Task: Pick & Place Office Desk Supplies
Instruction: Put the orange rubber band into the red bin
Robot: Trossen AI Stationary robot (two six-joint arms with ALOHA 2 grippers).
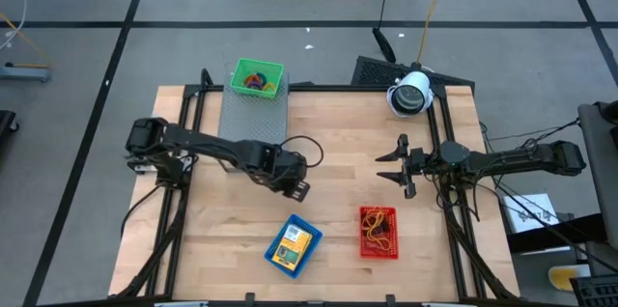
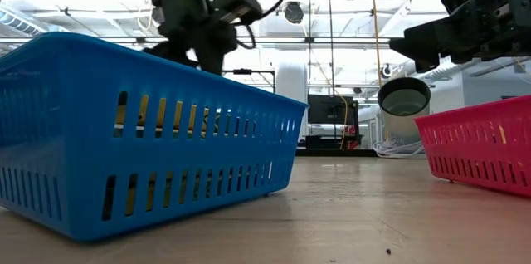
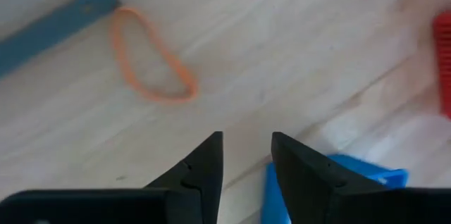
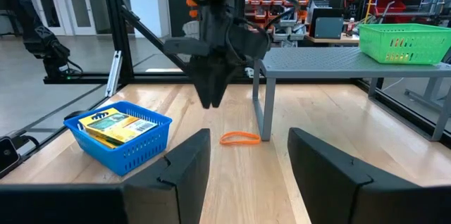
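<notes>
An orange rubber-band loop lies flat on the wooden table beside the leg of the grey perforated box. My left gripper hangs over the table a little short of the loop, pointing steeply down, open, with nothing between its fingers; it also shows in the high view and in the right wrist view. Yellow-orange packets lie in a blue basket. My right gripper waits open at the table's right, pointing level toward the left.
A red basket with rubber bands sits near the front, right of the blue one. A green basket with coloured bands stands on the grey perforated box at the far left. A white round device stands at the far right.
</notes>
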